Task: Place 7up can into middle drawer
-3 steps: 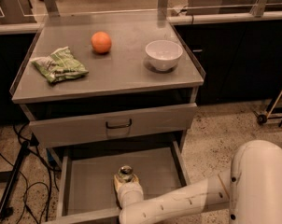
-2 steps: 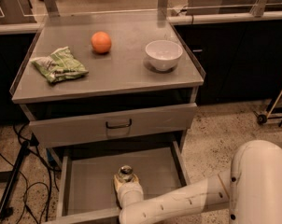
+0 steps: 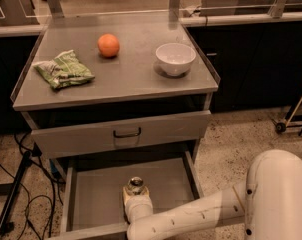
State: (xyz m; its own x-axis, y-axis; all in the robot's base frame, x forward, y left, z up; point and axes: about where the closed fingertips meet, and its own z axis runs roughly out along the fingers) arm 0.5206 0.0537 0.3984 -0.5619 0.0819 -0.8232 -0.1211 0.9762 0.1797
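Observation:
The 7up can (image 3: 135, 185) shows only its silver top; it stands upright on the floor of the open middle drawer (image 3: 96, 199), near the drawer's front middle. My gripper (image 3: 135, 193) reaches into the drawer from the lower right and sits right at the can, with its cream wrist covering the can's body. My white arm (image 3: 201, 218) crosses the drawer's front edge.
Above the open drawer is a closed drawer front with a black loop handle (image 3: 127, 133). On the cabinet top are a green and white snack bag (image 3: 64, 70), an orange fruit (image 3: 108, 45) and a white bowl (image 3: 175, 58). Black cables (image 3: 21, 184) lie on the floor at left.

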